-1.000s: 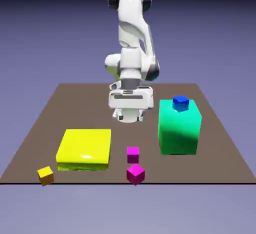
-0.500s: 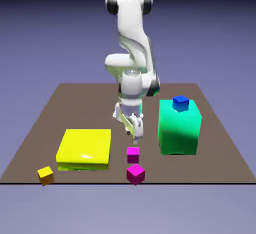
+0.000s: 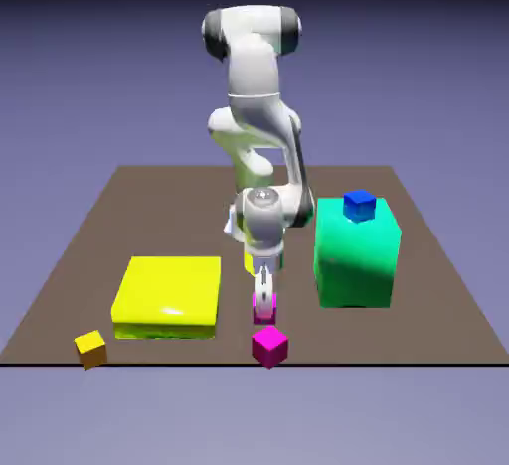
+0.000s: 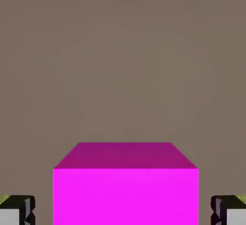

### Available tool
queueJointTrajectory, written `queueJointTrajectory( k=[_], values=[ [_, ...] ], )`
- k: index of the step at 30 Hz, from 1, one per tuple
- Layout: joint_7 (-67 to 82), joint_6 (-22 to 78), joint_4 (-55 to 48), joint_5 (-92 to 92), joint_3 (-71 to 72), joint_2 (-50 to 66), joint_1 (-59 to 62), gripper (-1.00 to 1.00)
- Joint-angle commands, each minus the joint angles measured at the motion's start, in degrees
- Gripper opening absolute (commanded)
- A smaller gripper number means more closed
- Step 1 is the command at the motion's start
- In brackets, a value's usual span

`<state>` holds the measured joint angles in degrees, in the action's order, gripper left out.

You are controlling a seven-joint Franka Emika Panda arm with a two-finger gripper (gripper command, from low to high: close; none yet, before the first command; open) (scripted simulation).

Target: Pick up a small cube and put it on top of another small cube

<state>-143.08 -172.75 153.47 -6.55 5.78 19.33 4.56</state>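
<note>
Gripper down at the first magenta cube, with fingers held apart, wider than the cube between them in the hand view. Open, then, and grasping nothing: a strip of brown table visible on either side of the cube, between its side and each fingertip. No contact to be seen at either side. In the exterior view, partly hidden behind the gripper, with magenta showing around the fingertips; exact height of the tips against the cube impossible to tell. Just in front of the gripper, toward the camera, the second magenta cube, apart from the first and turned with a corner forward. Off to the exterior view's left of the tool, the low yellow block, and beyond it, farther out and nearer the front edge, the orange-yellow cube. To the exterior view's right of the tool, the tall green block, with the blue cube on top. Behind and above the gripper, the white arm, bent down toward it.
</note>
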Motion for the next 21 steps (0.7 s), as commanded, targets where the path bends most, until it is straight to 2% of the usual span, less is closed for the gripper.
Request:
queueJointTrajectory(
  k=[1, 7, 9, 21],
  values=[
    [0.7, 1.7, 0.4, 0.9, 1.1, -2.1, 0.9, -1.0],
    [4.7, 11.6, 2.6, 6.4, 7.4, -14.2, 6.0, -1.0],
    [6.0, 13.3, 1.6, 8.4, 6.4, -14.7, 5.1, -1.0],
    [30.2, 26.8, -23.4, 9.8, -1.1, -3.0, 15.3, -1.0]
  ],
)
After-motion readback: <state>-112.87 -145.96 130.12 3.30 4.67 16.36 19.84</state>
